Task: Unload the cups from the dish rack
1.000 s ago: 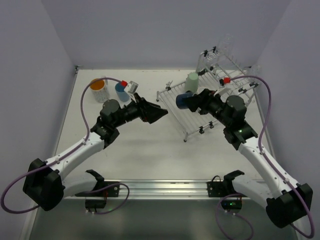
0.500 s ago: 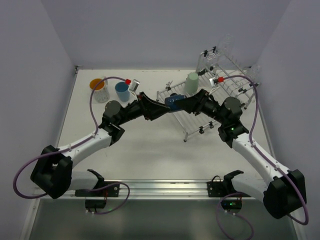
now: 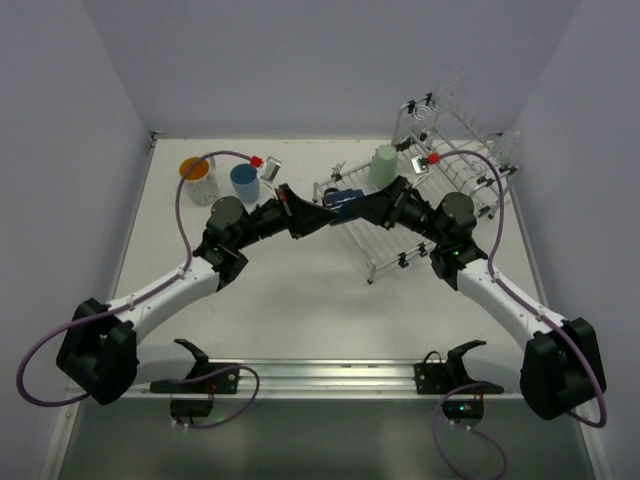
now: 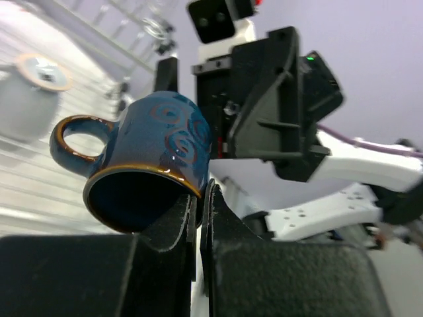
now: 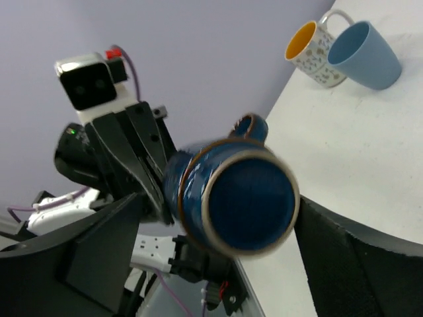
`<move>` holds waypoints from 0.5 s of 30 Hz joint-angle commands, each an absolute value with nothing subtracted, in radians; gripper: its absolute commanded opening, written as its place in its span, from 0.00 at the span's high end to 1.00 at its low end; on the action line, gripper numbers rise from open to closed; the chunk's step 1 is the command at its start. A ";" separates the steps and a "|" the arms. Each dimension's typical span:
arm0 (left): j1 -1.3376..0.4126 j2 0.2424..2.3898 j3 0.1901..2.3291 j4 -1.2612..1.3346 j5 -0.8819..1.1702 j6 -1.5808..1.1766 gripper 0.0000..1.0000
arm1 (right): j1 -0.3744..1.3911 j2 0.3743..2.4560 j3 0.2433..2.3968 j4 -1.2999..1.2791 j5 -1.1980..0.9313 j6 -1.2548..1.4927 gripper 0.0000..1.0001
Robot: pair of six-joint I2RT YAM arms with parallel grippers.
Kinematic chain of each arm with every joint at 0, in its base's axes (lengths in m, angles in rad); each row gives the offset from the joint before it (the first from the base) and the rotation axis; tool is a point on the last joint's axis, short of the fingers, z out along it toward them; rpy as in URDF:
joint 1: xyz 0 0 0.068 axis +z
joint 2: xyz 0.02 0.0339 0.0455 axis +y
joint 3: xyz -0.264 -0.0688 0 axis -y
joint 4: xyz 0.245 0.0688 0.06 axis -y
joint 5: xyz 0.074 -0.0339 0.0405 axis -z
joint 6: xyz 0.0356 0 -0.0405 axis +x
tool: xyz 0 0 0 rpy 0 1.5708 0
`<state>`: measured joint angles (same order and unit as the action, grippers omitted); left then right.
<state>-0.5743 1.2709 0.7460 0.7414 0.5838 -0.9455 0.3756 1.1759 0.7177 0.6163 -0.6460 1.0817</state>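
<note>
A dark blue mug [image 3: 343, 203] hangs in the air over the left edge of the dish rack [image 3: 385, 265], between the two grippers. My left gripper [image 4: 199, 195] is shut on the wall of the mug [image 4: 152, 158] at its rim, one finger inside and one outside. My right gripper [image 5: 218, 211] is open, its fingers wide on either side of the mug [image 5: 238, 198]. A pale green cup [image 3: 383, 165] stands upside down on the rack. The two grippers [image 3: 325, 212] [image 3: 365, 210] face each other tip to tip.
A white mug with an orange inside [image 3: 197, 178] and a light blue cup [image 3: 244, 182] stand on the table at the back left. Clear glasses [image 3: 450, 90] [image 3: 510, 145] sit on the rack's raised back. Grey walls close in the table on three sides.
The arms have come together over the rack's left edge. The left gripper has shut on the dark blue mug's rim, and the right gripper has opened around it.
</note>
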 commanded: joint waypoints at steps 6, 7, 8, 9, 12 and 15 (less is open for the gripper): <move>-0.569 1.095 1.095 -0.291 -0.098 -0.398 1.00 | 0.377 1.088 0.822 0.349 -0.514 0.815 0.01; -0.569 1.103 1.130 -0.367 -0.153 -0.364 1.00 | 0.374 1.089 0.847 0.269 -0.488 0.781 0.01; -0.568 1.117 1.187 -0.430 -0.243 -0.348 1.00 | 0.370 1.095 0.873 0.237 -0.465 0.752 0.01; -0.566 1.153 1.212 -0.557 -0.282 -0.335 1.00 | 0.361 1.115 0.929 0.207 -0.433 0.695 0.01; -0.531 1.234 1.265 -0.727 -0.351 -0.310 1.00 | 0.356 1.149 1.033 0.089 -0.387 0.589 0.01; -0.422 1.284 1.218 -0.729 -0.249 -0.301 1.00 | 0.356 1.149 1.071 0.014 -0.345 0.508 0.01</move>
<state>-0.5056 1.2259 1.2301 -0.5434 -0.1989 -0.3759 0.3588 1.1458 1.0061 0.1486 -0.4355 0.6720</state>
